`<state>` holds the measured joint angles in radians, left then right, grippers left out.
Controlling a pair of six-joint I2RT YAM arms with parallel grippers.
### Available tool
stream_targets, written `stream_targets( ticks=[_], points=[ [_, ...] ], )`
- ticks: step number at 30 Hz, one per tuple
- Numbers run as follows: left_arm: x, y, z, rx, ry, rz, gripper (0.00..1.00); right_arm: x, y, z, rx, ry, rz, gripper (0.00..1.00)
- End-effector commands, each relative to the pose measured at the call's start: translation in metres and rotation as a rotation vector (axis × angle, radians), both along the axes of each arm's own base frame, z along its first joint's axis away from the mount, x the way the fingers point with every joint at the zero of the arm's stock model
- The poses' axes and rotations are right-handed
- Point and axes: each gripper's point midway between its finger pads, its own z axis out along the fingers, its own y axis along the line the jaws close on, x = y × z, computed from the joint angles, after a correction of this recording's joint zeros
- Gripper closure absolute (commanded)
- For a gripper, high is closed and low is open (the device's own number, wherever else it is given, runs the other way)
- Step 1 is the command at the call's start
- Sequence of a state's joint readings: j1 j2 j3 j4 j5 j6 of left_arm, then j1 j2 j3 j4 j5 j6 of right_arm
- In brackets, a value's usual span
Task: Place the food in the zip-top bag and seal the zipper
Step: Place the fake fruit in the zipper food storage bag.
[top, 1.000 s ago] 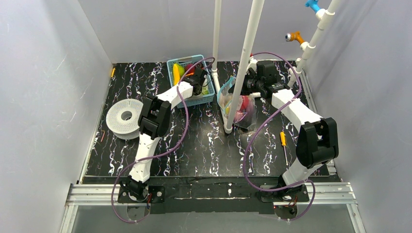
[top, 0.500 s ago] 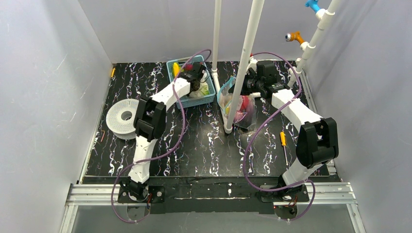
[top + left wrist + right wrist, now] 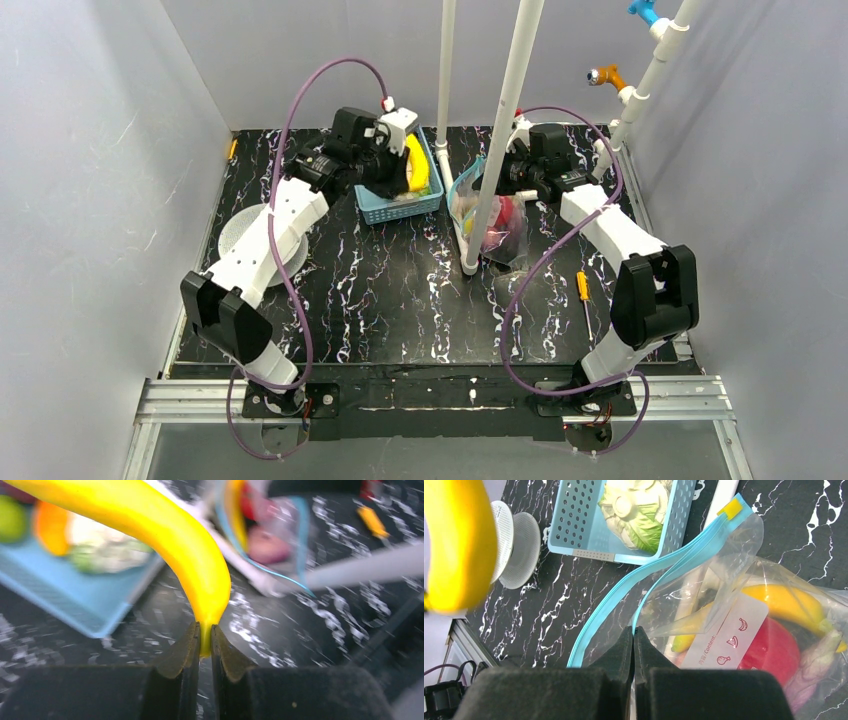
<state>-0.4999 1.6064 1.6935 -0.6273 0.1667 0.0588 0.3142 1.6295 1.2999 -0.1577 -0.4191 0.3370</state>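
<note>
Holding a curved yellow banana by its stem tip, the left gripper is clamped tight on the fruit. It hangs above the right part of the light-blue mesh basket on the black marbled table.

The basket contains a white-green cabbage. The blurred left wrist view also shows a green fruit and an orange piece in it.

Just right of the basket lies the clear zip-top bag, beside a white post. Its teal-blue zipper is parted, the two strips meeting at a yellow tab and spreading towards the right gripper. That gripper's fingers are pressed together on the mouth edge of the bag.

Inside the bag are a second banana, a red apple and a purple piece, partly behind a white label.
</note>
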Motion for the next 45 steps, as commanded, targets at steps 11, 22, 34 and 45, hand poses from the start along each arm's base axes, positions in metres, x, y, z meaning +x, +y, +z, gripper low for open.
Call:
stream_targets(
  ticks=[11,22,34,45],
  points=[
    [-0.105,-0.067,0.0,-0.371,0.469,-0.447,1.0,-0.023,0.016,0.053,0.049,-0.188,0.141,0.99],
    [-0.099,-0.072,-0.042,-0.314,0.685,-0.384,1.0,-0.044,0.034,0.065,0.04,-0.263,0.225,0.99],
    [-0.048,-0.092,-0.043,-0.242,0.442,-0.288,1.0,-0.047,0.04,0.064,0.058,-0.251,0.255,0.99],
    [-0.02,-0.112,-0.06,-0.214,0.347,-0.198,1.0,-0.049,0.045,0.064,0.087,-0.245,0.276,0.99]
  ],
)
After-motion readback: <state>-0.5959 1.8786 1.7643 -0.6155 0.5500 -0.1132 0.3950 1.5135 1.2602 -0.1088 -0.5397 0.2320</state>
